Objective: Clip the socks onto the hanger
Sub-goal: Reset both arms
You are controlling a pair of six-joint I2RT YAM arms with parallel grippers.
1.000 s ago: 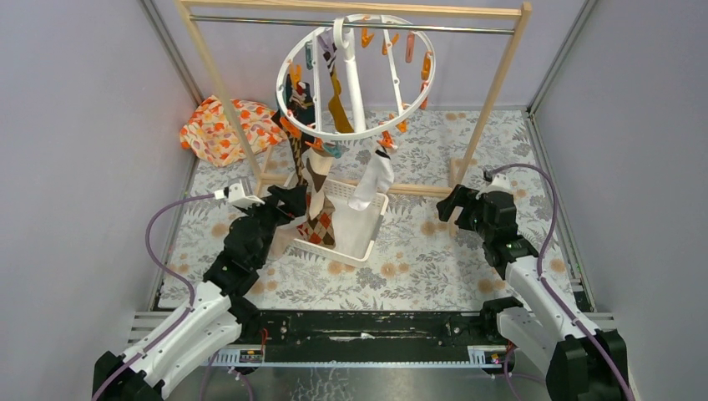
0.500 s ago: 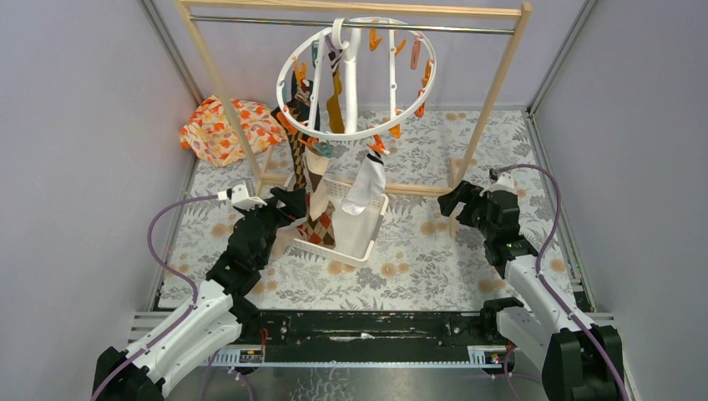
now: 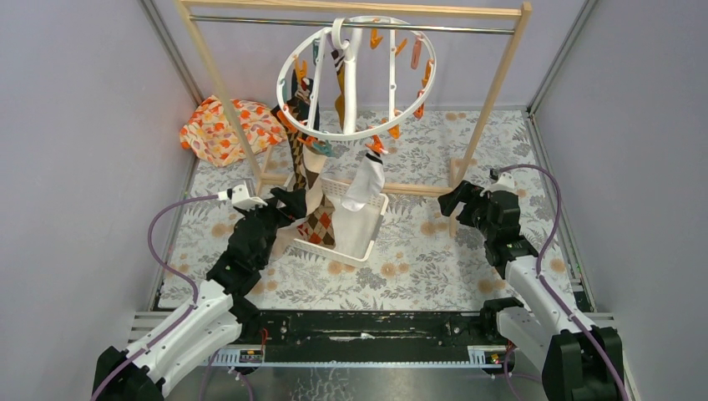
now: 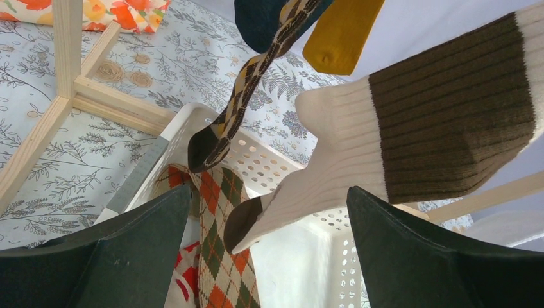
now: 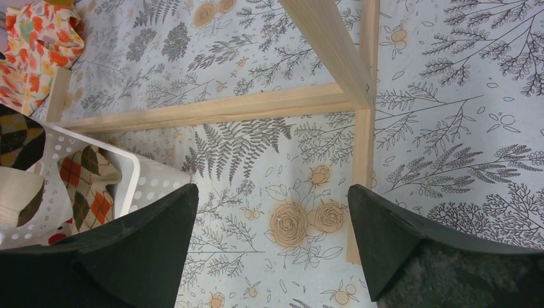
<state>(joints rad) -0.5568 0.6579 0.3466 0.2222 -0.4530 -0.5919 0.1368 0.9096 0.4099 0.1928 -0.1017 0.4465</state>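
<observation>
The white ring hanger (image 3: pixel 361 134) hangs by its hook from the rail, with orange and teal clips. Several socks hang clipped on its left and front: a white one (image 3: pixel 361 188), a mustard one (image 3: pixel 340 98), dark ones and a cream-and-brown one (image 3: pixel 314 185). My left gripper (image 3: pixel 290 200) is open and empty just left of them. In the left wrist view the cream-and-brown ribbed sock (image 4: pixel 385 141) dangles above and between the open fingers of the left gripper (image 4: pixel 269 250). An orange-green argyle sock (image 4: pixel 221 256) lies in the basket. My right gripper (image 3: pixel 452 205) is open and empty over the mat, as its wrist view (image 5: pixel 272 244) shows.
A white slotted basket (image 3: pixel 372 225) stands under the hanger and also shows in the wrist views (image 4: pixel 282 163) (image 5: pixel 151 183). The wooden rail frame (image 3: pixel 493 83) has floor bars (image 5: pixel 224 106). An orange-flowered cloth bundle (image 3: pixel 219 127) lies at the back left. Grey walls enclose the mat.
The hanger has swung and turned a little, and the hanging white sock has drifted left. My right gripper has shifted slightly right. The left arm has barely moved.
</observation>
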